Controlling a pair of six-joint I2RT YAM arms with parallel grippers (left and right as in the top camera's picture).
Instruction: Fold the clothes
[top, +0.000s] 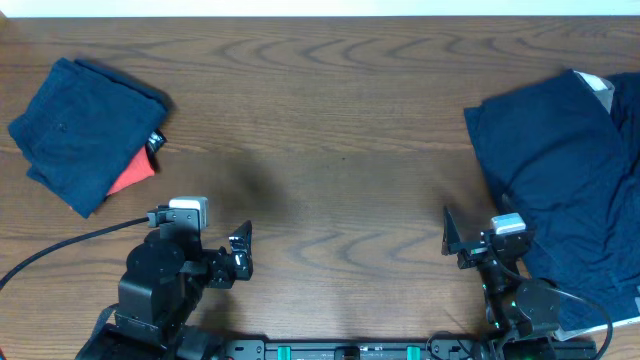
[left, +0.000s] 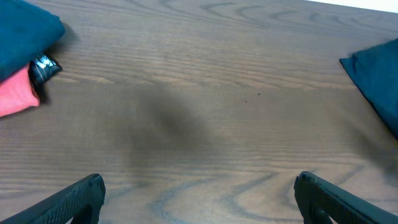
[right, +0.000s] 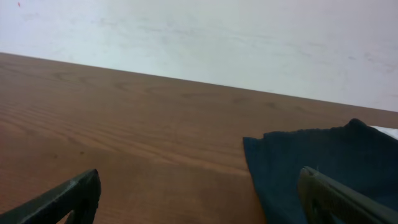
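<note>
A folded dark navy garment (top: 85, 125) lies at the far left of the table on top of a red garment (top: 133, 175); both also show in the left wrist view, the navy one (left: 25, 34) over the red one (left: 15, 93). A larger, spread navy garment (top: 560, 190) with a pale label covers the right side; its edge shows in the left wrist view (left: 376, 74) and the right wrist view (right: 317, 168). My left gripper (top: 240, 258) is open and empty over bare wood. My right gripper (top: 462, 242) is open and empty, just left of the spread garment's edge.
The wooden table (top: 320, 120) runs to a pale wall at the back (right: 199, 37). A black cable (top: 60, 245) trails left from the left arm. A small black tag (left: 43, 68) sticks out beside the red garment.
</note>
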